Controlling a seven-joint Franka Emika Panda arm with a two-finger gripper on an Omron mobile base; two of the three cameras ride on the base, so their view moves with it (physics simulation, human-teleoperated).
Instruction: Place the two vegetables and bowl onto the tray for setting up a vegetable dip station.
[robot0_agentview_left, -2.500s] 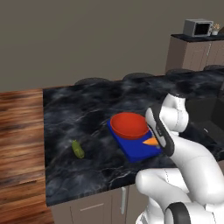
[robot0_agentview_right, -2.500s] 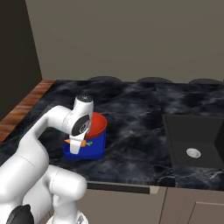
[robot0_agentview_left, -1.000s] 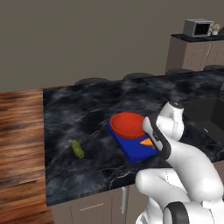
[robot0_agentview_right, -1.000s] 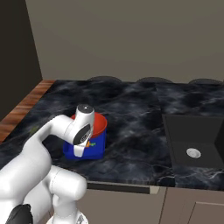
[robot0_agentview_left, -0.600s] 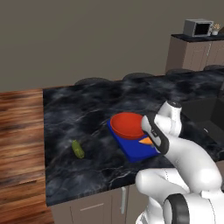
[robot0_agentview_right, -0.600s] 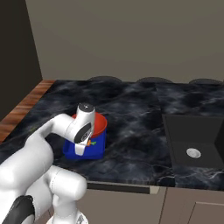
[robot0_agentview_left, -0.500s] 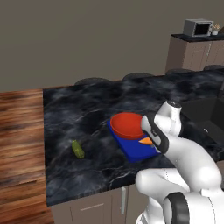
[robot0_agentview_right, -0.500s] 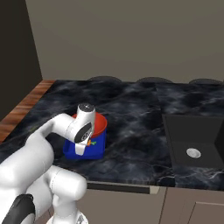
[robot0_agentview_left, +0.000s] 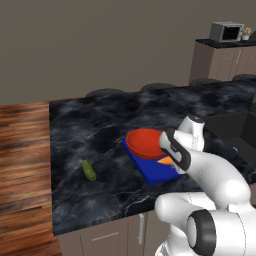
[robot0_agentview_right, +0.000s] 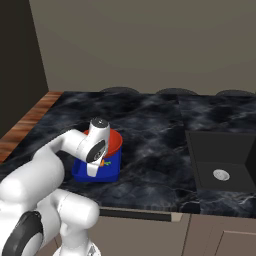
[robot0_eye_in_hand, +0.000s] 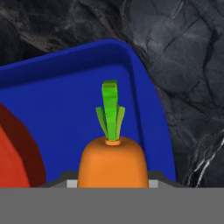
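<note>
The blue tray (robot0_agentview_left: 152, 171) sits on the dark marbled counter (robot0_agentview_left: 100, 130), close to its front edge, and serves as the landmark here. The red-orange bowl (robot0_agentview_left: 144, 143) rests on the tray's far half, its rim reaching about as wide as the tray itself; from the left base view its inside looks bare. In the hand view a slice of the bowl's dark red wall appears at the left, over the tray's blue floor.

The carrot (robot0_eye_in_hand: 112, 162) is over the tray's near half, just in front of the bowl. In the hand view it fills the bottom centre, its orange body pointing away from the camera and its green stalk (robot0_eye_in_hand: 110, 111) standing out over the tray floor, inside the raised rim. In the left base view a sliver of orange peeks out beside the white hand, over the tray just in front of the bowl. The gripper (robot0_eye_in_hand: 112, 180) is closed around the carrot, which sits between its two tips; whether the carrot already touches the tray floor cannot be told.

The yellow-green pickle (robot0_agentview_left: 89, 170) lies on the bare counter well to the left of the tray, outside it.

Right of the tray, well apart, a dark sink (robot0_agentview_right: 220, 160) is recessed in the counter.
</note>
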